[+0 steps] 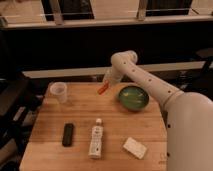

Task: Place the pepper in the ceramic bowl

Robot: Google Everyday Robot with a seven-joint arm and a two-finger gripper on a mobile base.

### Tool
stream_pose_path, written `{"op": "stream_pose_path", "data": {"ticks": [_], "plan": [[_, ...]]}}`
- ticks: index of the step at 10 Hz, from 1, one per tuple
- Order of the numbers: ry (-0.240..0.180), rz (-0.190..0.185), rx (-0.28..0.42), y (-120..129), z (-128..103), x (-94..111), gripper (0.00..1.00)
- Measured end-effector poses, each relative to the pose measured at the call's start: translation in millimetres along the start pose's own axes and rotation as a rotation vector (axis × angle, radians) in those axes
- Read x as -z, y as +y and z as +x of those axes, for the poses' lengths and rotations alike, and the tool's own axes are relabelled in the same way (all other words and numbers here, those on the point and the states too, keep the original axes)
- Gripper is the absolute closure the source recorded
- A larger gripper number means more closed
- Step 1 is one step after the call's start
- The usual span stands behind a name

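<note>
The small orange-red pepper (pixel 102 89) hangs above the wooden table (pixel 85 112), held at its upper end by my gripper (pixel 106 83). The white arm reaches in from the right, with its elbow high behind the table. The green ceramic bowl (pixel 133 97) sits on the table's right side, a short way right of the pepper and slightly lower in view. The bowl's inside looks empty.
A translucent plastic cup (pixel 58 91) stands at the table's back left. A black remote-like object (pixel 67 134), a white bottle lying down (pixel 95 140) and a white sponge-like block (pixel 134 147) lie along the front. Dark chairs flank the table.
</note>
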Motion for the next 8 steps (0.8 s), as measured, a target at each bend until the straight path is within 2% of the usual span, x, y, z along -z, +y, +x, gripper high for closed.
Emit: {"op": "stream_pose_path", "data": {"ticks": [2,4,6,8], "plan": [[0.003,-0.004,-0.031,8.8,6.0,13.0,1.0],[0.006,-0.011,-0.044,14.9,6.5,14.8,1.0],[0.019,-0.017,-0.077,36.4,20.9,25.2,1.0],[0.028,-0.025,-0.112,47.6,28.7,31.0,1.0]]}}
